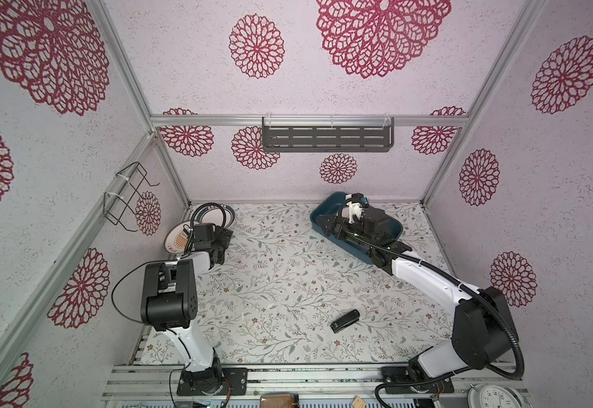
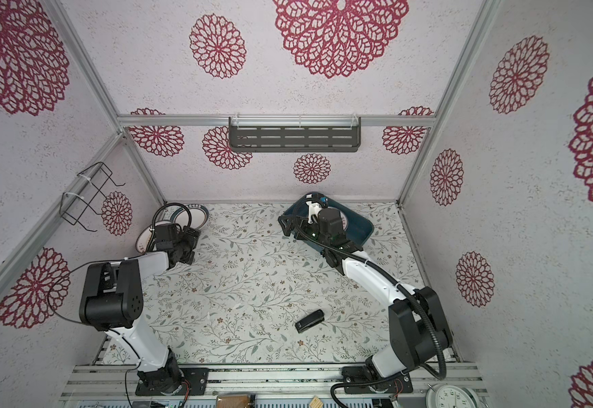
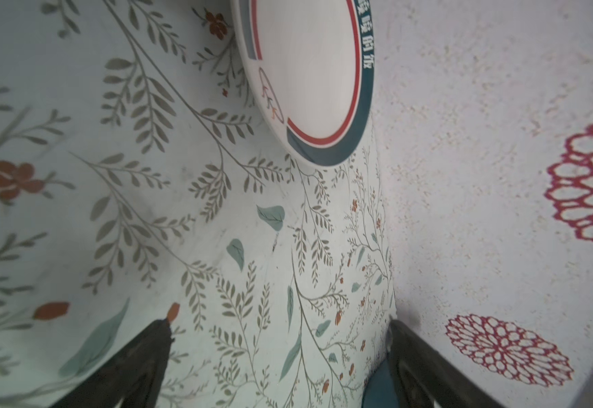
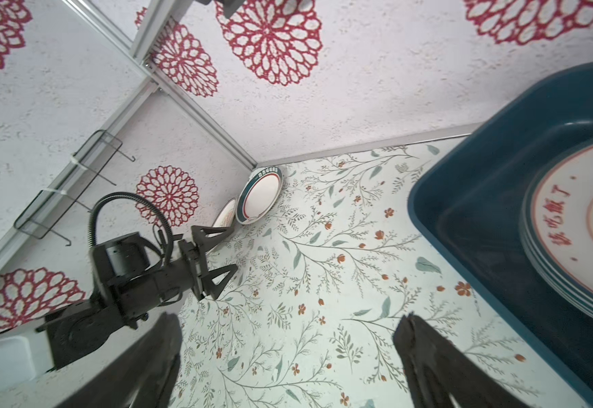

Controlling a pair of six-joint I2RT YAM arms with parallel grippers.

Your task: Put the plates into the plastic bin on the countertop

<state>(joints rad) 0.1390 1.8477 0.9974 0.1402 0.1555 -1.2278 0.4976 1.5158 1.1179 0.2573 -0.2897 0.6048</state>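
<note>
Left gripper [image 3: 279,322] being held wide open and empty, low over countertop [image 1: 288,282].
Teal-rimmed plate [image 3: 316,70] is lying ahead of its fingertips [image 3: 160,335], offset to one side; sunburst plate [image 1: 176,241] just beside it. Right gripper [image 4: 289,319], likewise spread wide and empty, is being held at plastic bin [image 4: 464,197], beside stacked plates [image 4: 577,226]; left arm judged nearer.

The left arm [image 1: 190,342] and right arm [image 1: 418,279] share one build: glossy white shell links between boxy black joint housings, each rising from a flat black base plate [image 1: 235,379]. A ribbed black conduit [image 1: 515,339] runs along the right arm, held by white zip ties [image 1: 420,262]. A thin black cable [image 1: 114,293] loops off the left. The left tool [image 4: 233,247] and right tool [image 4: 288,319] have black, triangular open-framed fingers.
</note>
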